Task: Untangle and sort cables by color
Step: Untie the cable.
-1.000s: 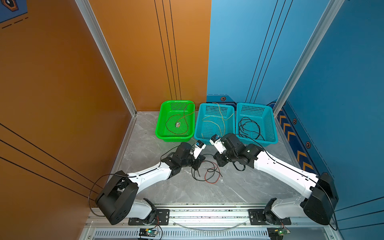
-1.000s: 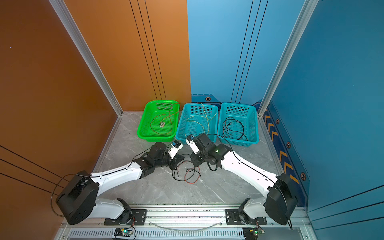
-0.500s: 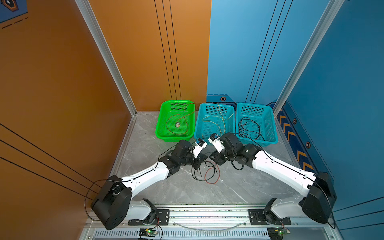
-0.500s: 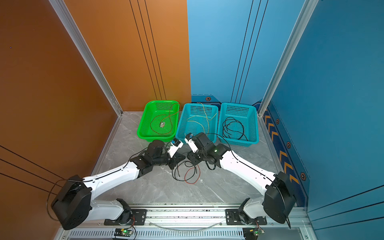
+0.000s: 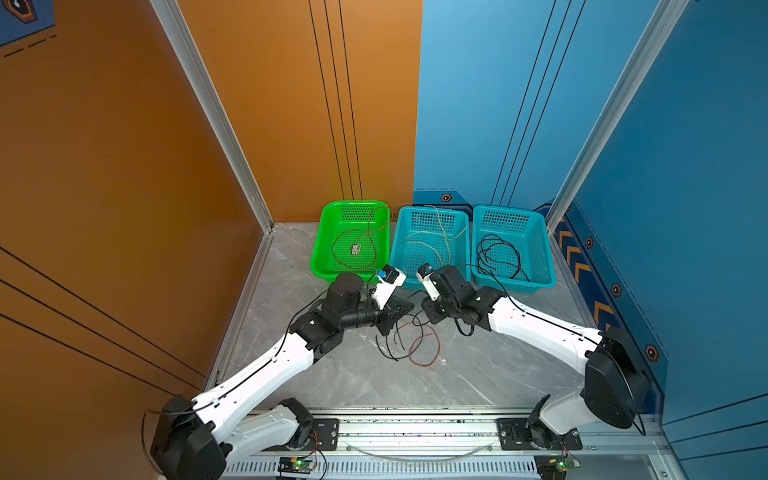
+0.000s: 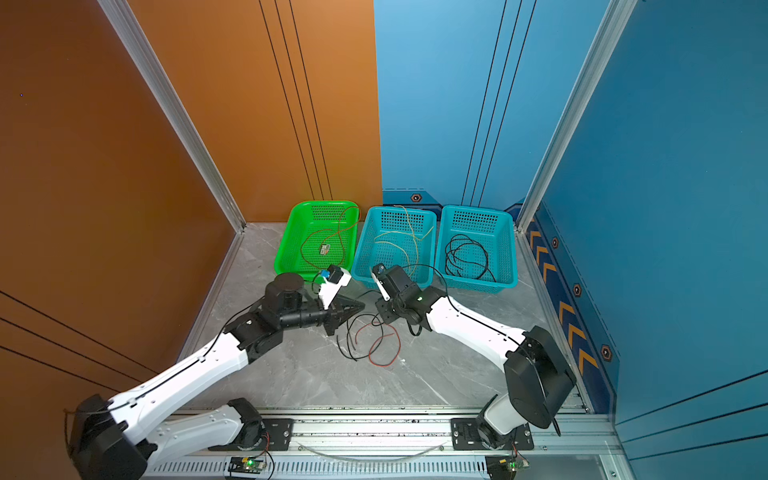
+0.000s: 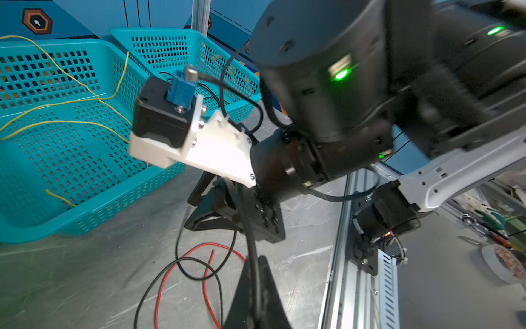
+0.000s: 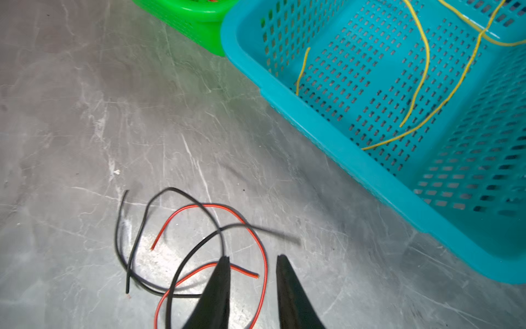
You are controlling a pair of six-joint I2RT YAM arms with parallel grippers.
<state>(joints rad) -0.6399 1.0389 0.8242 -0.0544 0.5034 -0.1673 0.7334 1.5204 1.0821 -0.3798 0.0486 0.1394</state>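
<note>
Black cable [image 7: 250,245] pinched by left end effector [image 5: 409,307], right end effector [image 8: 252,257] spread

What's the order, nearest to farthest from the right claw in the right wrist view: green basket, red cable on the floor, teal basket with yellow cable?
1. Red cable: on the floor, right beneath the open right claw.
2. Teal basket: next over, holding the yellow cable.
3. Green basket: past the teal basket's near corner.
</note>
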